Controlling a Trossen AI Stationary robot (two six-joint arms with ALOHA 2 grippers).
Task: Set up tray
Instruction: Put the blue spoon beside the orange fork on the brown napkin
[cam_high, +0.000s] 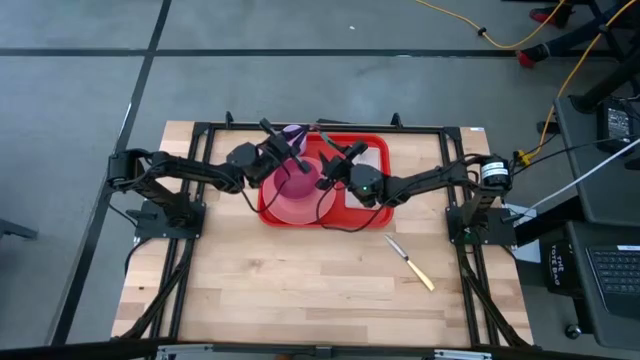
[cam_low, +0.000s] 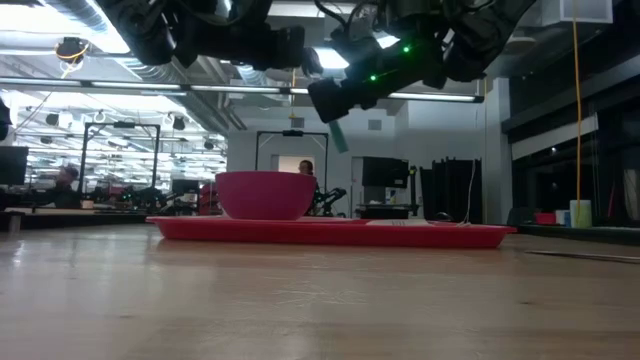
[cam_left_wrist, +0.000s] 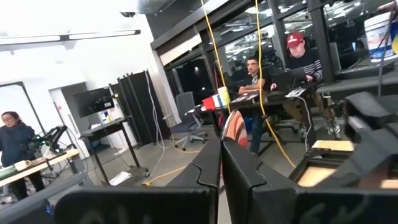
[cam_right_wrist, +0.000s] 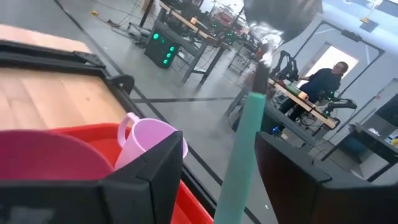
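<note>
Tray (cam_high: 372, 150) sits at the tabletop's far edge, already carrying a pink bowl (cam_high: 296, 195) and a lilac mug (cam_high: 291, 134). Left gripper (cam_high: 288, 152) hangs over it, fingers pressed together; right gripper (cam_high: 330, 166) is open around a teal-handled utensil (cam_right_wrist: 244, 149). A knife (cam_high: 411, 262) lies unplaced near the right edge, so setup looks partial.

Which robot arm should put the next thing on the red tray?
Probably the right. Its right gripper is open around a teal-handled utensil and hangs over the tray, beside the pink bowl. The left gripper is shut, seemingly holding the utensil.
</note>
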